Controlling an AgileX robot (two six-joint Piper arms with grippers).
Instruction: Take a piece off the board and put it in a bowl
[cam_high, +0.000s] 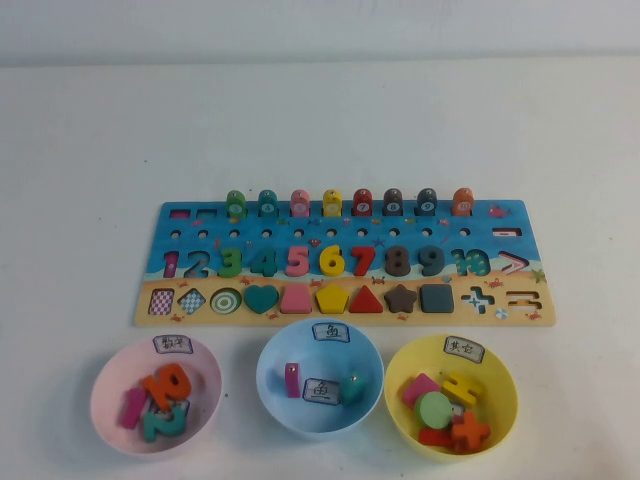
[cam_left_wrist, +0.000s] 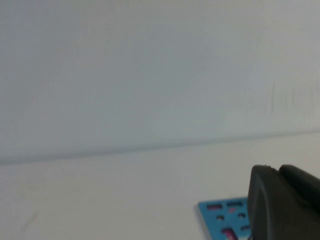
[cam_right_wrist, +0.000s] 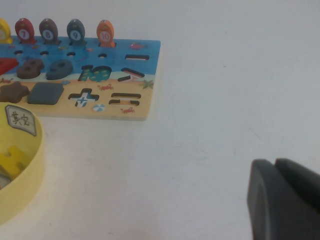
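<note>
Piece (cam_high: 355, 388) lies inside the bowl (cam_high: 275, 352), well apart from both jaws (open or shut, I cannot tell). Left gripper (cam_left_wrist: 285, 207) hangs off the board (cam_high: 150, 262) corner, and right gripper (cam_right_wrist: 285, 200) hangs beyond its other end. A careless reach could grab the teal block (cam_high: 268, 203) instead.

The small turquoise piece (cam_high: 353, 388) lies inside the light blue bowl (cam_high: 270, 362), towards its 3 o'clock side. The bowl sits just 6 o'clock of the long blue-and-tan board (cam_high: 520, 225).

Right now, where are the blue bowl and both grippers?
blue bowl (cam_high: 320, 420), high view, inner wall.
left gripper (cam_left_wrist: 279, 200), left wrist view, dark body, over table (cam_left_wrist: 100, 190).
right gripper (cam_right_wrist: 276, 195), right wrist view, dark body, over table.
</note>
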